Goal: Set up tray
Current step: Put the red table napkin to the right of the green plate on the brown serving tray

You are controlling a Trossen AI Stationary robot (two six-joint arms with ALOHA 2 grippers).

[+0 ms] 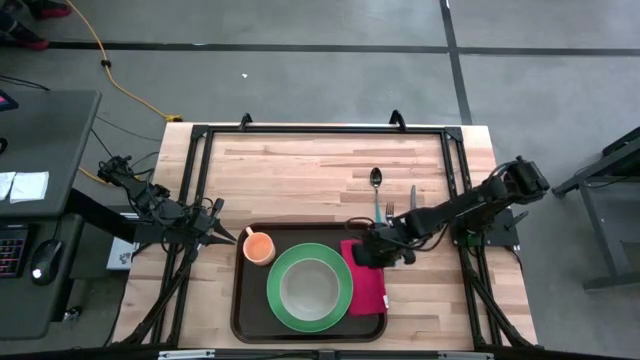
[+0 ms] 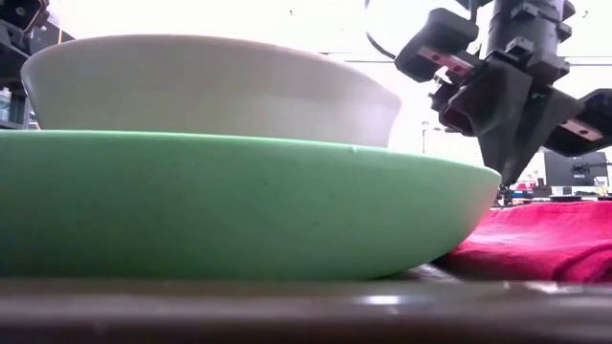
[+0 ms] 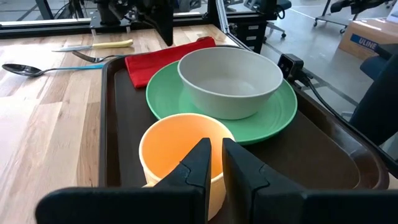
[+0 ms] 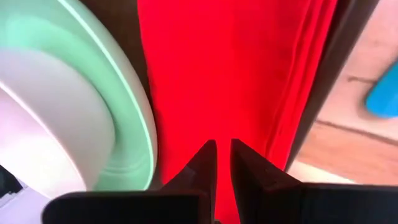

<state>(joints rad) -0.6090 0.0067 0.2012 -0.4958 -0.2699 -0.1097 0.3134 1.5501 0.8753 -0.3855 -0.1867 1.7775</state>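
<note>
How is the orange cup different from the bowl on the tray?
The orange cup is orange, narrower and steep-sided; the bowl is pale grey-white, wider and flared. The cup stands directly on the tray, while the bowl sits on the green plate. Both are upright and look empty.

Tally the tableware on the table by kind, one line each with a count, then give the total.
Trays: 1, the dark brown tray
Plates: 1, green plate
Bowls: 1, grey bowl
Cups: 1, orange cup
Napkins: 1, red napkin
Spoons: 1, spoon
Forks: 1, fork
Knives: 1, knife
Total: 8
</note>
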